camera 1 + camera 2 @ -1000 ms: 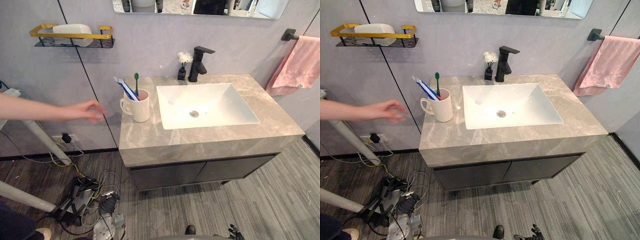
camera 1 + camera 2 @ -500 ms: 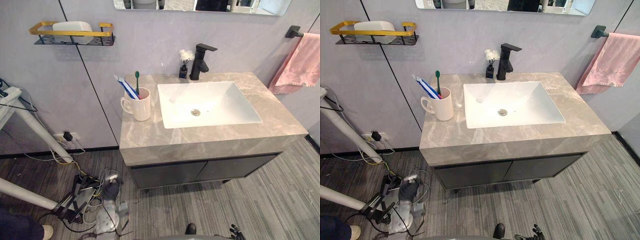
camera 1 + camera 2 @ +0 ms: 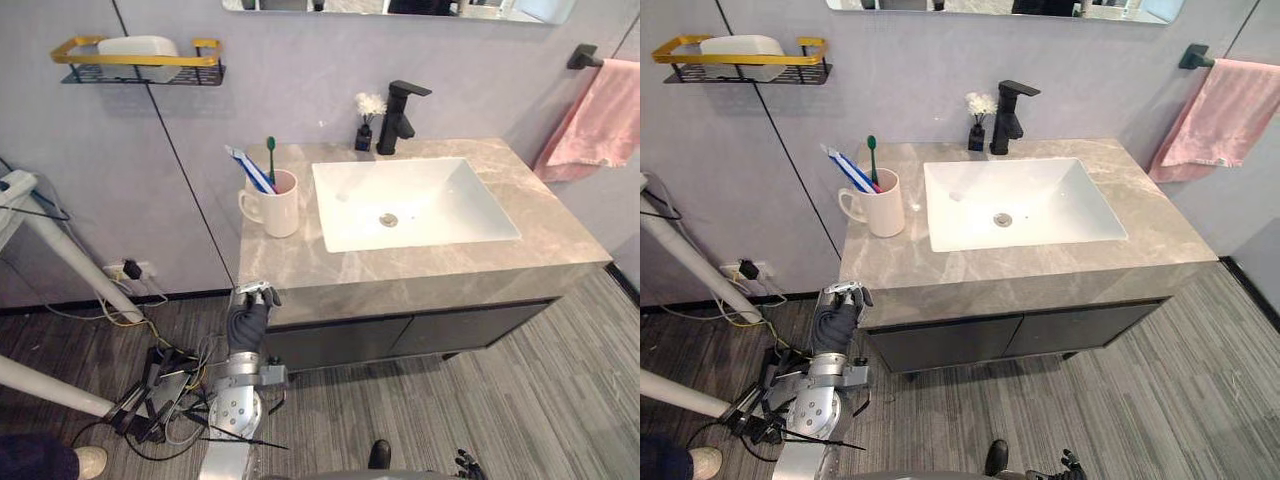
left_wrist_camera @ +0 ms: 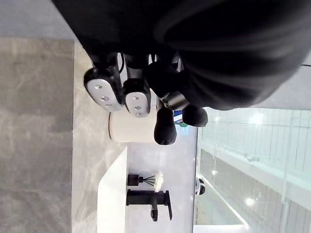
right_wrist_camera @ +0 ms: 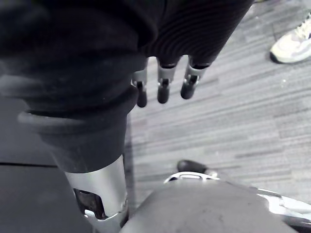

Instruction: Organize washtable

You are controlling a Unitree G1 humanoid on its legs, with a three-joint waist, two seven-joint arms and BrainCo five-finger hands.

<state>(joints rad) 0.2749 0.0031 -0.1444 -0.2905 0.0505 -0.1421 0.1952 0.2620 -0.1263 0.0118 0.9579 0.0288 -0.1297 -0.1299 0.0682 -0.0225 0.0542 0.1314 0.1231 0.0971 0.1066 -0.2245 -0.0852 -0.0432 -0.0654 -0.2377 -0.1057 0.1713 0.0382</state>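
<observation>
- The left hand (image 3: 249,318) hovers just before the front edge of the tabletop (image 3: 400,272), at about 7 o'clock from the mug (image 3: 273,207). It is not yet over the stone.
- In the left wrist view its fingers (image 4: 103,89) look loosely curled and they hold nothing. The mug shows past them, a little apart.
- The right hand (image 5: 163,85) hangs low over the floor. Its fingers are straight and relaxed, also with nothing in them.
- The mug stands upright on the tabletop at 9 o'clock from the sink (image 3: 450,195), near its rim, and its handle points to 9 o'clock.
- In the mug lean a green toothbrush (image 3: 270,150) and a blue and white tube (image 3: 249,169).
- The black tap (image 3: 400,115) and a small vase (image 3: 365,132) stand at 12 o'clock from the sink.
- A pink towel (image 3: 598,125) hangs on the wall at about 2 o'clock.
- The task seems to be at its beginning: nothing is grasped, and the step in hand is probably the reach of the left hand toward the mug.
- The next move probably calls for lifting this hand above the edge and opening the fingers. It should meet the mug from the handle side, slowly, so that the mug does not tip.
</observation>
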